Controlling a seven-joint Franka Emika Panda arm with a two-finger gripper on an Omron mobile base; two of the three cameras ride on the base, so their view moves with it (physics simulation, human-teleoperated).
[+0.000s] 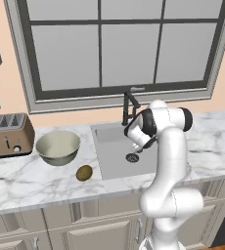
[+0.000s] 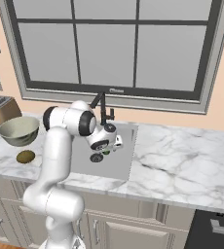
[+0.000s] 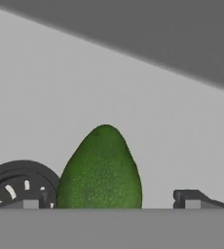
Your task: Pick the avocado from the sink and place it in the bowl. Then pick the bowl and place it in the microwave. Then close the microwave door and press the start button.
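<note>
The small dark green oval avocado [image 3: 100, 168] lies on the floor of the grey recessed sink [image 1: 114, 163], right beside its round dark drain [image 3: 17, 184]. The two-finger gripper [image 3: 114, 199] hangs low in the sink, jaws spread wide on either side of the avocado, gripping nothing. The pale greenish-beige ceramic bowl [image 1: 58, 146] sits on the marble counter [image 1: 31, 183] left of the sink, an olive-brown oval fruit [image 1: 84, 172] near it.

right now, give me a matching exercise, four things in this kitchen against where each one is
Things:
1. avocado
2. bowl
3. toaster
4. olive-brown fruit

Places:
A. on the counter at the sink's left rim, in front of the bowl
B. far left of the counter, by the wall
C. in the sink, next to the drain, between the open jaws
D. on the counter between toaster and sink

Pairs: 1-C, 2-D, 3-B, 4-A
</note>
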